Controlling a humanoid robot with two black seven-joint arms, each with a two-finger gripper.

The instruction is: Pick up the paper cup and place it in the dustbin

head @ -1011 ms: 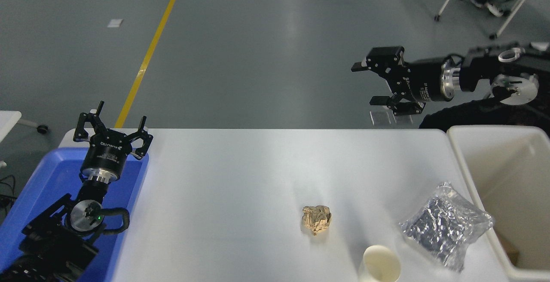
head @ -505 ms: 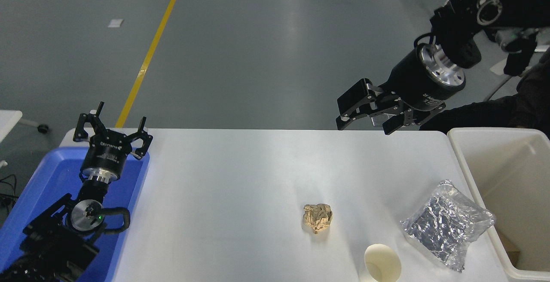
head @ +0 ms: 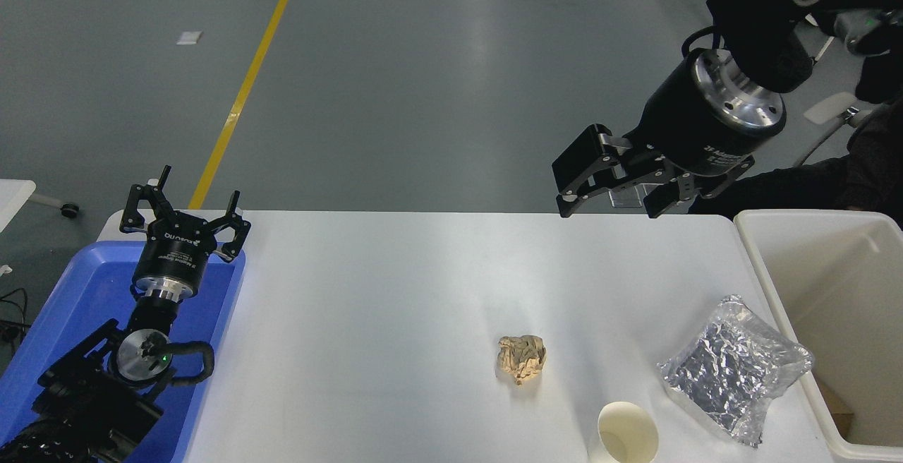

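The cream-white paper cup [head: 626, 435] stands upright at the table's near edge, right of centre, its open mouth facing up. The off-white dustbin [head: 776, 308] stands at the table's right side. My right gripper [head: 612, 203] is open and empty, raised above the table's far edge, well beyond the cup and left of the dustbin. My left gripper [head: 185, 223] is open and parked over the blue tray at the lower left.
A crumpled tan paper ball [head: 522, 358] lies left of and beyond the cup. A crinkled silver foil bag [head: 734, 368] lies between the cup and the dustbin. A shallow blue tray [head: 63, 308] sits at the left edge. A dark-clothed person [head: 846, 181] sits behind the dustbin.
My right arm has swung up and turned, so the gripper now points down-left over the table's far edge instead of sideways. The cup and other objects have not moved.
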